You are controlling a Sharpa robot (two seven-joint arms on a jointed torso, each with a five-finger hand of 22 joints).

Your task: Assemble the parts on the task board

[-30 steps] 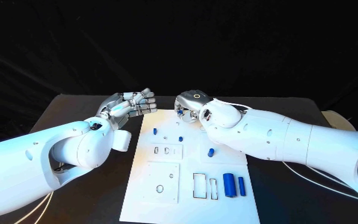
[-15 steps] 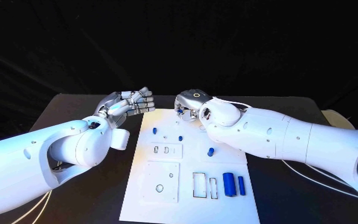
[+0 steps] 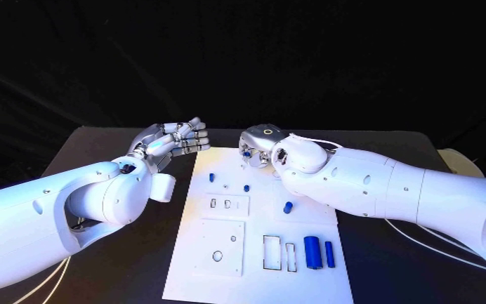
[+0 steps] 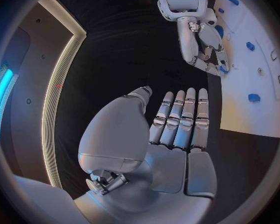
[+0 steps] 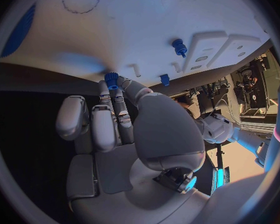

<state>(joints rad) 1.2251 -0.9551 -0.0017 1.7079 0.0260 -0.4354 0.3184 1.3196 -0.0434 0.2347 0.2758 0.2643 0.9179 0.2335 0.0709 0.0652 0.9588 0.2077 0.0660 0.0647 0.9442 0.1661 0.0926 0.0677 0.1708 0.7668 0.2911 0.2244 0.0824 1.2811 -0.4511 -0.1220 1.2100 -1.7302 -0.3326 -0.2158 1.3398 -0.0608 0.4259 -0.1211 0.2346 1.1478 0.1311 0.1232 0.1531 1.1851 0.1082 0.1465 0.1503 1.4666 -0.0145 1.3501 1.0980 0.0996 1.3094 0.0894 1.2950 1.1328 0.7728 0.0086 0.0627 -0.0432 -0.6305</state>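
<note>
White task board (image 3: 203, 262) flat along the middle of the black worktop (image 3: 121, 142), reaching from the near edge toward the far edge. Small blue ribbed peg (image 5: 111, 78) at the board's far end, pinched between thumb and fingertips of the right robot hand (image 3: 256, 147), held down against the board surface. Right robot hand bent downward over that far end, wrist above it, remaining fingers tucked along the palm. Left robot hand (image 3: 174, 140) released and holding nothing, raised well up near the board's far left corner, fingers straight, side by side, thumb apart. Other blue parts on the board: short peg (image 3: 212, 177), another (image 3: 246, 188), a stub (image 3: 288, 207) beside the right arm, and two smooth cylinders (image 3: 313, 252) upright-lying by the rectangular slots (image 3: 272, 252) near the right near corner. Raised white plates with small holes left of those slots.
</note>
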